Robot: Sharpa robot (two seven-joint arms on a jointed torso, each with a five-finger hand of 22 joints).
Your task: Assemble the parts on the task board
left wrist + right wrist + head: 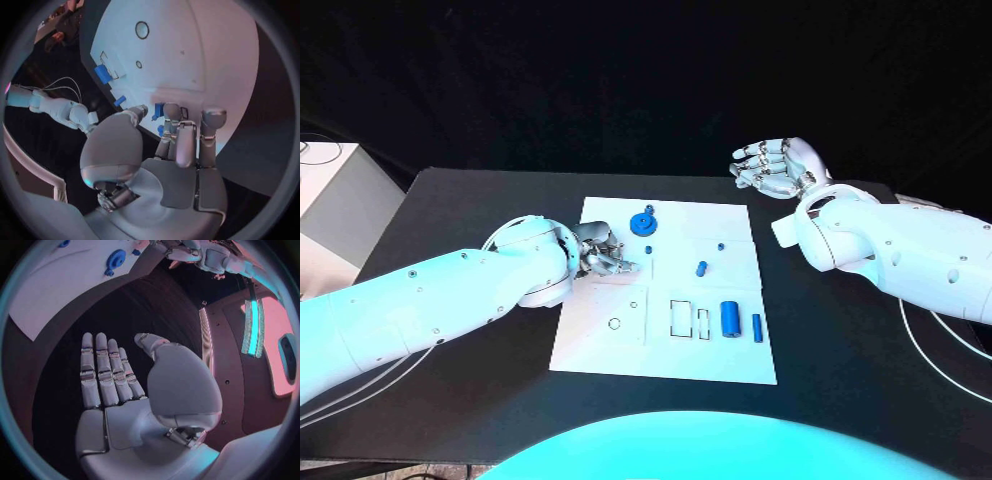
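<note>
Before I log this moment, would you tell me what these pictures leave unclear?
- Left hand, head view: its fingers lie curled over the task board; the board beneath them is hidden.
- Left wrist view: whether the fingertips touch the blue part beside them is unclear.
- Small parts on the board, head view: too small to make out their shape.
- Right hand: open, off the board.

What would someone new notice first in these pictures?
Probably the white task board mid-table, dotted with small blue parts, chiefly a round blue gear-like part near its far edge. Next, the left hand over the board's left edge, and the right hand raised, open, beyond its far right corner.
</note>
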